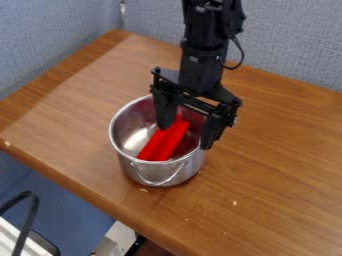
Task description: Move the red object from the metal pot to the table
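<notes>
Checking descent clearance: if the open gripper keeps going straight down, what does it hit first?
Most likely the long flat red bar leaning inside the shiny steel pot; the gripper straddles its upper end. One finger sits near the pot's rim, but depth is unclear.

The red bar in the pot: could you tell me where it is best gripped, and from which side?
Grip the red bar near its raised upper end, coming straight down from above: it leans inside the pot, whose walls block any sideways approach. The open gripper already straddles that end.
</notes>
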Tool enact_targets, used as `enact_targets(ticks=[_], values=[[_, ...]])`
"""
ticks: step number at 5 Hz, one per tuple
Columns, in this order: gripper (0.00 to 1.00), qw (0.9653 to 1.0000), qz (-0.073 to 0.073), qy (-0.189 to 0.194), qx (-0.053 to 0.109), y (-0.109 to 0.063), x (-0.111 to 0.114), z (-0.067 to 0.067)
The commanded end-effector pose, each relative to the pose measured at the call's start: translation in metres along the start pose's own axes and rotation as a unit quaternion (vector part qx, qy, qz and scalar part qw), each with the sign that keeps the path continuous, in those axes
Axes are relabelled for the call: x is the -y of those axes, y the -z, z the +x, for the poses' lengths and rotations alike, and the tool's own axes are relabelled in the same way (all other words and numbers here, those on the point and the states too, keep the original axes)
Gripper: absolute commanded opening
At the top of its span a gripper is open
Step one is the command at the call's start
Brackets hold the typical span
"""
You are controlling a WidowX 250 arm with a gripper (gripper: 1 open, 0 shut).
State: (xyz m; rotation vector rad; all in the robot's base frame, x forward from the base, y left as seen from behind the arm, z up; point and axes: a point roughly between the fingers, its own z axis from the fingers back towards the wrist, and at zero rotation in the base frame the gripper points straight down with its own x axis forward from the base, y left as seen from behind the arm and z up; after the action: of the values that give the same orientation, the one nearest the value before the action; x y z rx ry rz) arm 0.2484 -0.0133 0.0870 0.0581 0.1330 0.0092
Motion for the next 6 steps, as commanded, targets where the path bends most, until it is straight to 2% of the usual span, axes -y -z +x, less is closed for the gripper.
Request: enact_targets(ticks=[1, 2, 4, 5, 6], values=[[1.00, 0.9992, 0.001, -0.007, 0.040, -0.019, -0.008, 0.002], [1.00, 0.9991, 0.003, -0.009, 0.041, -0.017, -0.011, 0.000], [1.00, 0.9990, 0.005, -0.017, 0.042, -0.011, 0.010, 0.004], [1.00, 0.9987, 0.004, -0.025, 0.045, -0.010, 0.013, 0.006], [1.00, 0.9980, 0.003, -0.043, 0.045, -0.011, 0.005, 0.002]])
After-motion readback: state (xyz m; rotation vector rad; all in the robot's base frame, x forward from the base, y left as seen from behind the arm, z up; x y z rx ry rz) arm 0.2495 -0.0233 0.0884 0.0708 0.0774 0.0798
